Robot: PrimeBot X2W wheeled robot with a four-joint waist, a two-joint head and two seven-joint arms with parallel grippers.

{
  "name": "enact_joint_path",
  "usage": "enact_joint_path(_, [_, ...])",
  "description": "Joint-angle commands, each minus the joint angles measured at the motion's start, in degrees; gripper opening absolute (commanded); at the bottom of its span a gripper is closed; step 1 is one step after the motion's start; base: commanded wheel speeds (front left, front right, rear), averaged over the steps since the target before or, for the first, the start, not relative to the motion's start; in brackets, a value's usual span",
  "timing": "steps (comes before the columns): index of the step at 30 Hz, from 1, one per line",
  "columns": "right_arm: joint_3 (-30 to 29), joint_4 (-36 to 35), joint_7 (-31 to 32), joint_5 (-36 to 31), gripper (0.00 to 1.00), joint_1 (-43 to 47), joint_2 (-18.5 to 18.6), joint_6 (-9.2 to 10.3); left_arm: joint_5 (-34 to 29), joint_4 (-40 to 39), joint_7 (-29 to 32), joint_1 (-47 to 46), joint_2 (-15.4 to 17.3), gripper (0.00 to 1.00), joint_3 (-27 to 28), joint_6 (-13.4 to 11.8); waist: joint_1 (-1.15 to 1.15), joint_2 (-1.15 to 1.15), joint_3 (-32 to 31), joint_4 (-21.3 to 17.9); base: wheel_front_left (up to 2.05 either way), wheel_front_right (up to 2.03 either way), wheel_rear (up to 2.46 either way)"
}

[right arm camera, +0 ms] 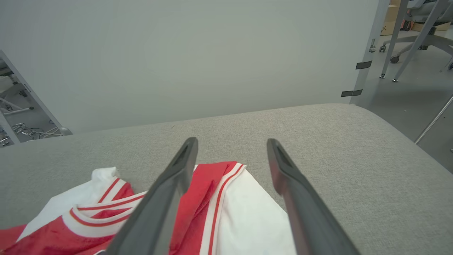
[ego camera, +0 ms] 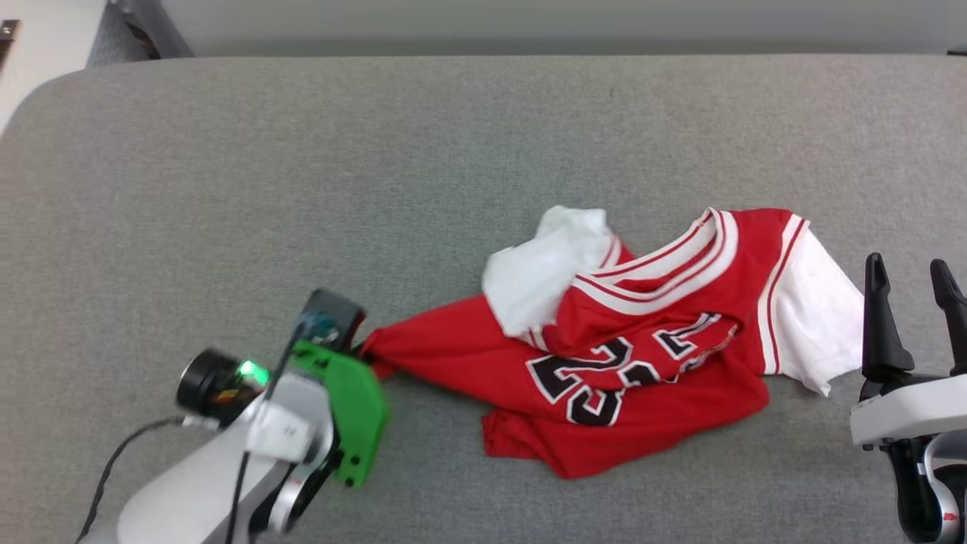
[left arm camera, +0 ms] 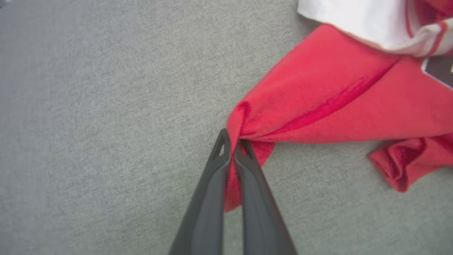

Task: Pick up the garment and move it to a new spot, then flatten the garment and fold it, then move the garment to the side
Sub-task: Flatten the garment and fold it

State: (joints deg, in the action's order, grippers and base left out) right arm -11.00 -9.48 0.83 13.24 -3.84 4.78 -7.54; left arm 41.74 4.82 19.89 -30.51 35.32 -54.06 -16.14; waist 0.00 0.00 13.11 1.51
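1. Red and white on grey: find the garment [ego camera: 627,355] bunched right of centre on the padded table [ego camera: 302,189], numerals up, striped collar toward the far edge, 1 white sleeve flopped over the chest, the other spread to the right.
2. See the left gripper [left arm camera: 231,145] pinched fully together on 1 red corner at the garment's left tip, with cloth pulled to a taut point there and a small tail poking out below the fingertips.
3. See the right gripper [ego camera: 906,261] spread wide, holding nothing, poised near the right-hand sleeve and seemingly clear of it.
4. Judge the step as the flattening, with the left gripper pulling a corner out to spread the garment.
5. Risk: slip-out. Thin single-corner pinch, and likely drag from the felt-like top if hauled fast.
6. Risk: roping. Expect twist and bunching under a 1-point pull, making the flattening harder.
7. Risk: snag. Watch for the trailing sleeve catching the right gripper's open fingers.
8. Cannot tell how many layers sit in the pinch. If only 1, expect the body to lag and fold under.
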Motion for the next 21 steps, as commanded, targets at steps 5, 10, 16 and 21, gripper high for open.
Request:
enact_joint_path(5, [0.3,-0.6,0.6,-0.4,1.0,1.6,-0.3,0.05,5.3,-4.2,-3.9,11.1,3.9,0.0,4.8,-7.4,0.0,0.0,-2.7,2.2,0.0,0.0,0.0])
enact_joint_path(10, [1.1,-0.8,1.1,-0.6,1.0,2.4,-0.3,0.05,11.3,-5.0,-8.7,21.0,3.7,0.0,9.0,-11.5,0.0,0.0,-4.3,2.8,0.0,0.0,0.0])
enact_joint_path(16, [2.0,-1.1,1.7,-0.8,1.0,3.3,-0.4,0.05,17.2,-2.0,-13.8,29.7,-0.7,0.0,11.1,-11.1,0.0,0.0,-6.1,2.7,0.0,0.0,0.0])
enact_joint_path(21, [2.3,-1.7,2.1,-0.8,1.0,3.9,-0.5,0.05,18.2,0.2,-16.2,30.4,-4.1,0.92,10.8,-8.5,0.0,0.0,-7.0,2.6,0.0,0.0,0.0])
